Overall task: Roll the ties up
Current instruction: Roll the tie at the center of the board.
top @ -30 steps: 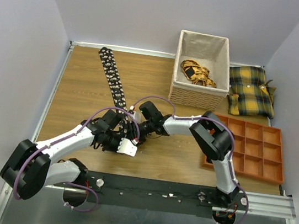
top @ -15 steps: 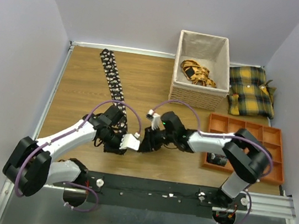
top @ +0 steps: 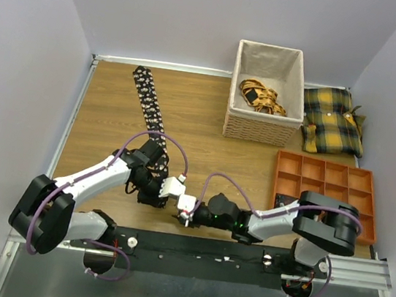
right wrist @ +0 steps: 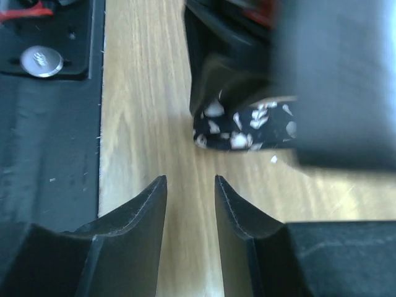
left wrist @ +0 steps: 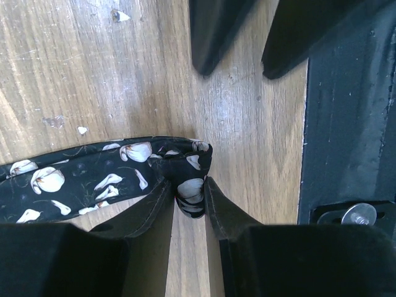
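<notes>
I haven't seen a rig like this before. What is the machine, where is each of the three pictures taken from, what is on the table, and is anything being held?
The machine is two robot arms bolted at the near edge of a wooden table. The wide picture looks down from above and behind them, with the left arm on the left and the right arm on the right. The other two pictures come from a camera on each wrist, looking along that arm's own fingers.

On the table are a black flowered tie, a wicker basket with something yellow and black inside, plaid cushions and an orange compartment tray.

In the left wrist view, the left fingers are pinched on the tie's folded end. In the right wrist view, the right fingers stand apart with nothing between them, facing that end.
</notes>
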Tool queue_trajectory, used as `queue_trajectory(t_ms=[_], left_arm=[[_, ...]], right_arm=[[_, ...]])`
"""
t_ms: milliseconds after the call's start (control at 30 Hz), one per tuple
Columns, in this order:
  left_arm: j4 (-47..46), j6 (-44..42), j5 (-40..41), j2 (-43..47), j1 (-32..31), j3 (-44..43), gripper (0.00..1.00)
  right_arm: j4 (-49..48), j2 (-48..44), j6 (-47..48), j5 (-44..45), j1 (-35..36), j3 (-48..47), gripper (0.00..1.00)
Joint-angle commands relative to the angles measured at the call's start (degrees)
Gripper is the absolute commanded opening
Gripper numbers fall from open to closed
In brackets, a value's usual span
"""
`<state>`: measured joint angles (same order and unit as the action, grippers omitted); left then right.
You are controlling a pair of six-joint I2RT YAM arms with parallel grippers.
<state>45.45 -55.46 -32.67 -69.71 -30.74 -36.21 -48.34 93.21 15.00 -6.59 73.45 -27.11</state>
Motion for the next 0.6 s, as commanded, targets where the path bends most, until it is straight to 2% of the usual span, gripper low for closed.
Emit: queue_trajectory(t_ms=[0,167,267,333,567], left_arm=[[1.1,-1.6,-3.1,-1.0,1.0,-0.7,0.32],[1.1,-2.5,-4.7,-1.6,3.4,-1.2,0.32],[1.7,-3.5,-5.1,-2.0,3.7,-1.1,0.32],[1.6,-3.7,-5.2,-2.0,3.7,-1.0,0.32],[1.0,-3.8,-5.8,-1.8,3.7,-0.5,0.32]], right_arm=[[-7.6,6.1,17.0,15.0,6.3,-2.9,0.45],[-17.1,12.0,25.4,24.1,11.1,-4.1,0.48],[-16.5,13.7,24.7,24.3,11.4,-5.3,0.49],[-16.8,14.5,24.7,25.2,11.4,-5.6,0.52],[-15.0,16.4,26.7,24.2,11.3,-8.0,0.53]])
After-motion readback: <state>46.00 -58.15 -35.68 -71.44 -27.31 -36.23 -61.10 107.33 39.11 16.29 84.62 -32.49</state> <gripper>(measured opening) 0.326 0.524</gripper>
